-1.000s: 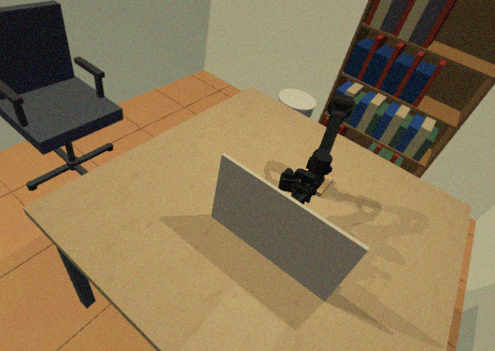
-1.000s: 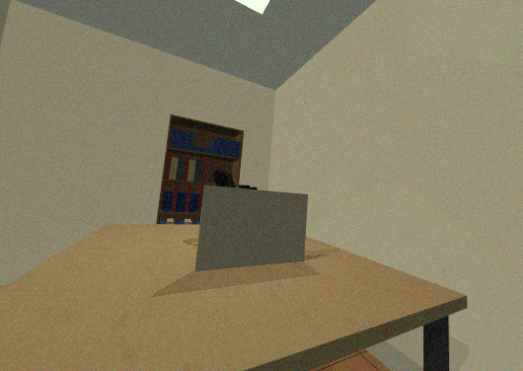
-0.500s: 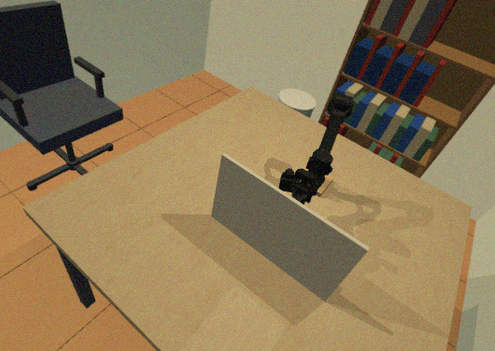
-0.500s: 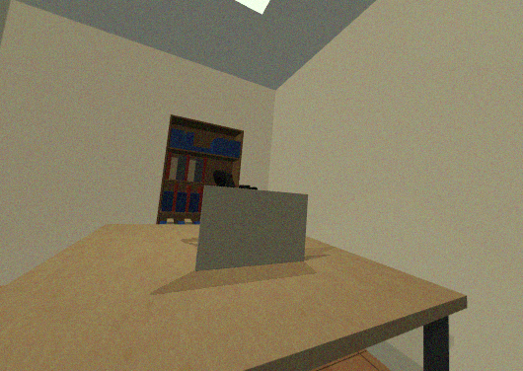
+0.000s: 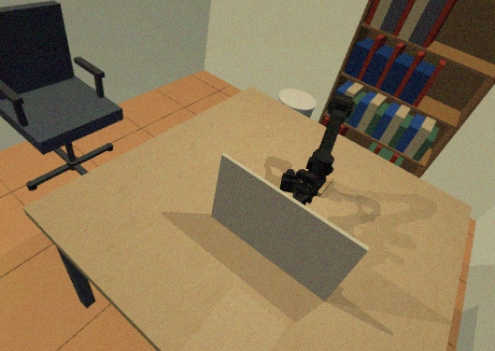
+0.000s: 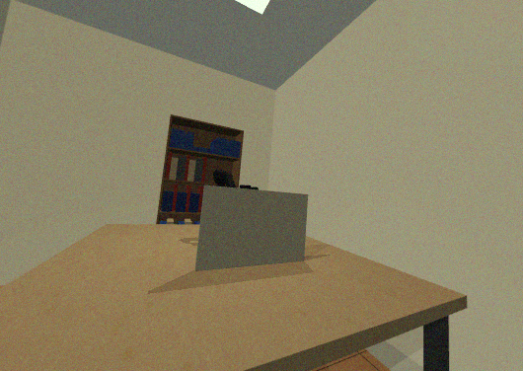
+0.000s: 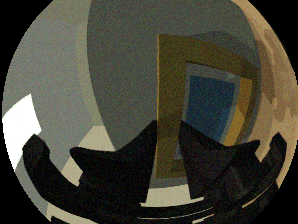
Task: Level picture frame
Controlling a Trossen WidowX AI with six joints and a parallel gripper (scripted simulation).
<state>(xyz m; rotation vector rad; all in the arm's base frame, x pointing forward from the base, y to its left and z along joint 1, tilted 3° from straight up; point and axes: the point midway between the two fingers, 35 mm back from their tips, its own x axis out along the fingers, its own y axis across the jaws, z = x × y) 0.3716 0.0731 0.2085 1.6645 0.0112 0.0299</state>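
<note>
We have the gripper (image 5: 299,189) (image 7: 166,124) clenched on one side bar of the picture frame (image 5: 326,188) (image 7: 170,100), a fingertip on either side of it. In the wrist view the frame sits up against the grey panel (image 5: 285,227) (image 6: 252,230) (image 7: 125,65), which serves as our wall, on the face turned toward the arm (image 5: 329,138) (image 6: 224,178). Gripping a side bar makes sense to us: it leaves the blue picture (image 7: 210,102) untouched and lets us lift and shift the whole frame in one move. The notched strip and the screw are out of sight, so we would raise it only slightly, lest it come off the screw. From this bent wrist view we probably cannot judge the tilt fairly until we let go.

The panel stands upright on the table (image 5: 140,166) (image 6: 123,274) and blocks the exterior view of frame and fingers. The bookshelf (image 5: 352,49) (image 6: 164,176) and the chair (image 5: 70,96) stand beyond the tabletop, well out of our way.
</note>
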